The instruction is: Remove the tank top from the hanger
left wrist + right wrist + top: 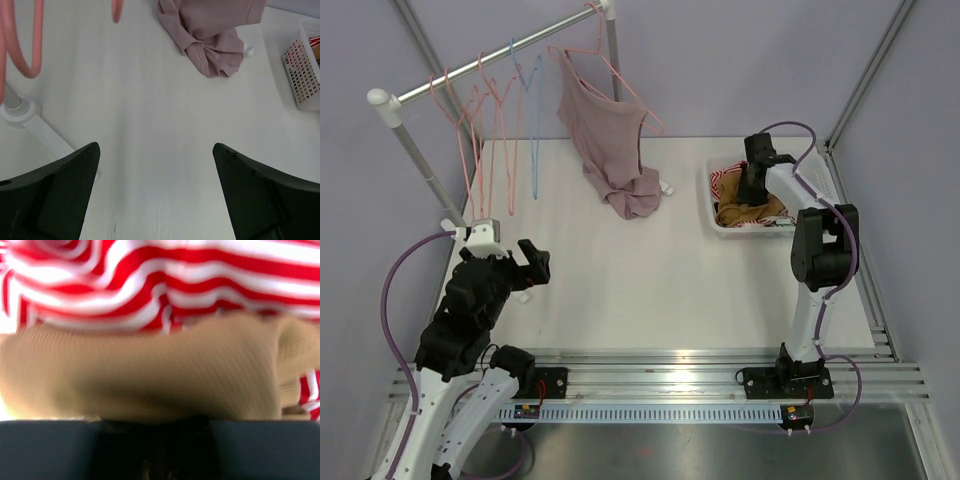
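Left hand (pixel 533 266), lower left, spread wide over the table (pixel 650 290); right hand (pixel 752 185) buried in the basket (pixel 712 205), grip unreadable; tank top (pixel 605 130) hangs on its hanger (pixel 617 68), upper centre, hem pooled; a hard tug could unhook the hanger.

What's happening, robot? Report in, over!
Left gripper open, high over table. Right gripper down in basket on tan garment, jaws hidden. Tank top on its hanger, hem bunched on table. Nothing blocking it.
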Robot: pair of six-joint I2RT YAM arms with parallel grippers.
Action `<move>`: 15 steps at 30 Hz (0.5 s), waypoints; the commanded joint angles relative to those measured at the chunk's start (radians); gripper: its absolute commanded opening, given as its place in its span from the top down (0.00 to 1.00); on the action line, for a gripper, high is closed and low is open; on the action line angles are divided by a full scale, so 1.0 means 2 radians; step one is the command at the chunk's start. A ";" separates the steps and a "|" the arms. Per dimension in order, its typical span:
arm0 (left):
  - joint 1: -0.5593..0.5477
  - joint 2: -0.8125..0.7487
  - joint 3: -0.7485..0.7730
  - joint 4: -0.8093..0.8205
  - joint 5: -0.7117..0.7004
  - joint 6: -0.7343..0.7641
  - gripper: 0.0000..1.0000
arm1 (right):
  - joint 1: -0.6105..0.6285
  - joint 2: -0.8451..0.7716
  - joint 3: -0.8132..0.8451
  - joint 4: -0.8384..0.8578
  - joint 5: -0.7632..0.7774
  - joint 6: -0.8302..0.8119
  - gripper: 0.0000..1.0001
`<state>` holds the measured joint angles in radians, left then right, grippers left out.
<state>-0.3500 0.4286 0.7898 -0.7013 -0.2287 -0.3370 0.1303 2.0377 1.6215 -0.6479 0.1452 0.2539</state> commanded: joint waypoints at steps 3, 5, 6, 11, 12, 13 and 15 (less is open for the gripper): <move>0.003 0.007 0.021 0.014 0.004 -0.009 0.01 | -0.005 -0.087 0.019 -0.011 -0.010 0.008 0.35; 0.003 0.010 0.032 0.023 0.043 -0.009 0.01 | -0.005 -0.114 0.029 -0.019 -0.011 0.006 0.31; 0.003 0.013 0.038 0.024 0.054 -0.016 0.01 | -0.005 -0.121 0.041 -0.030 -0.007 0.006 0.26; 0.003 0.065 0.107 0.060 0.157 -0.052 0.01 | -0.005 -0.185 0.048 -0.055 0.012 0.001 0.01; 0.002 0.078 0.118 0.071 0.172 -0.071 0.01 | -0.005 -0.199 0.034 -0.050 0.008 0.000 0.01; 0.002 0.089 0.128 0.081 0.183 -0.081 0.01 | -0.005 -0.232 0.024 -0.043 -0.006 -0.001 0.01; -0.005 0.126 0.161 0.106 0.202 -0.105 0.01 | -0.005 -0.270 -0.019 -0.004 -0.040 0.012 0.00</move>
<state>-0.3481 0.6048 1.0233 -0.6319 0.0288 -0.4541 0.1276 1.6238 1.6573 -0.7170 0.1287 0.2646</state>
